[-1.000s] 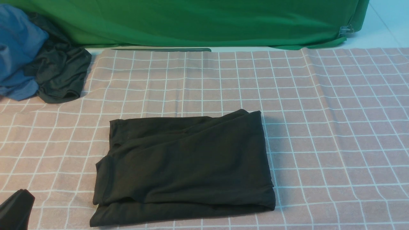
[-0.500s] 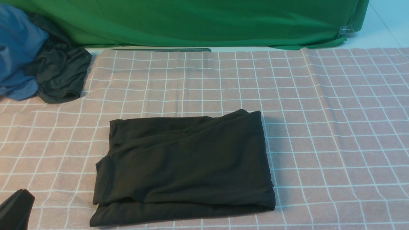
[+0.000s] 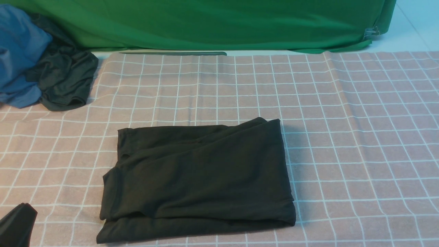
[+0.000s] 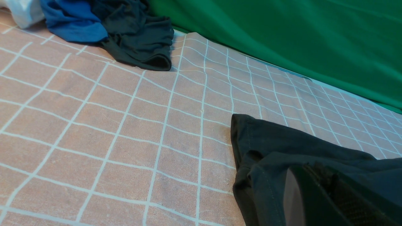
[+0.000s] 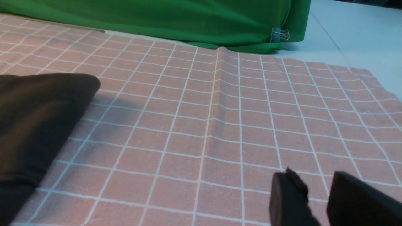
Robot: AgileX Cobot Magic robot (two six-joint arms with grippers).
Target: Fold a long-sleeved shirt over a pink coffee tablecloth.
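Note:
The long-sleeved shirt [image 3: 199,178] lies folded into a thick black rectangle in the near middle of the pink coffee tablecloth [image 3: 343,120]. My left gripper [image 3: 19,221] hovers at the near left corner, shut and empty, apart from the shirt's left edge. In the left wrist view its dark fingers [image 4: 309,171] stand in front of the shirt's hemmed corner [image 4: 267,147]. My right gripper [image 5: 315,185] hovers over bare tablecloth [image 5: 220,110] to the right of the shirt [image 5: 31,119], open with only cloth showing in the gap. It is outside the front view.
A blue garment [image 3: 17,51] and a crumpled dark garment [image 3: 65,79] are heaped at the far left. A green cloth [image 3: 205,24] hangs along the back, held by a binder clip [image 3: 372,32]. A raised crease [image 5: 221,62] runs through the tablecloth right of the shirt.

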